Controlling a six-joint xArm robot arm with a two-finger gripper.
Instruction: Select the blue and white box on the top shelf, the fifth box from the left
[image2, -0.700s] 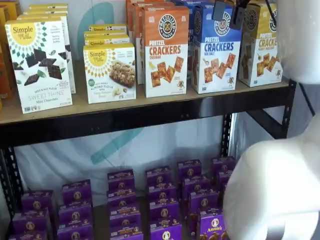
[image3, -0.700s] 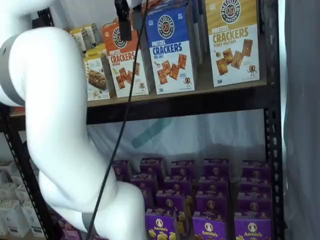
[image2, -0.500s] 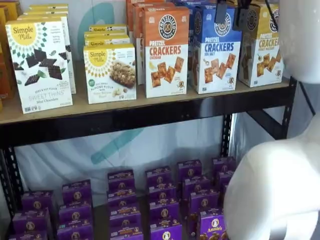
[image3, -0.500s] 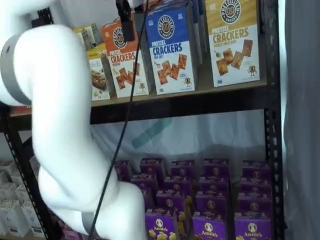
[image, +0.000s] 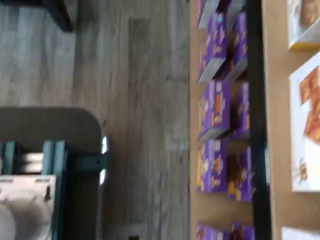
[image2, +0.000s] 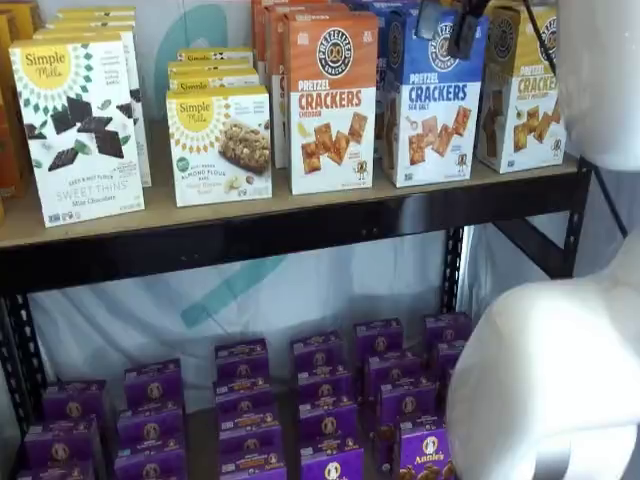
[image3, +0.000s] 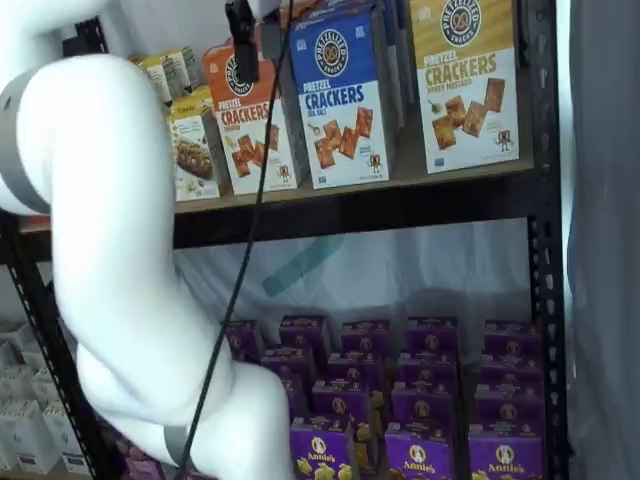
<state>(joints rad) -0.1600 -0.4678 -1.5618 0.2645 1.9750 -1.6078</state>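
Observation:
The blue and white box (image2: 432, 100) stands upright on the top shelf (image2: 250, 236), between an orange-topped cheddar carton (image2: 332, 100) and a yellow-topped carton (image2: 520, 95). It shows in both shelf views (image3: 340, 100). My gripper (image2: 447, 24) hangs from the view's top edge in front of the box's blue top, not touching it. Its two black fingers (image2: 430, 18) show with a plain gap, so it is open and empty. In a shelf view the gripper (image3: 255, 38) sits just left of the box's top. The top shelf's black rail (image3: 380, 206) runs below.
Simple Mills boxes (image2: 220, 145) stand left on the top shelf. Purple boxes (image2: 320, 400) fill the lower level, also seen in the wrist view (image: 215, 105). The white arm (image3: 130, 250) blocks the left of a shelf view. The wrist view shows grey floor (image: 145, 100) and the teal-bracketed mount (image: 55, 160).
The gripper's fingers have shifted slightly to the left across the blue box's top. The arm's elbow swung a little. The boxes have not moved.

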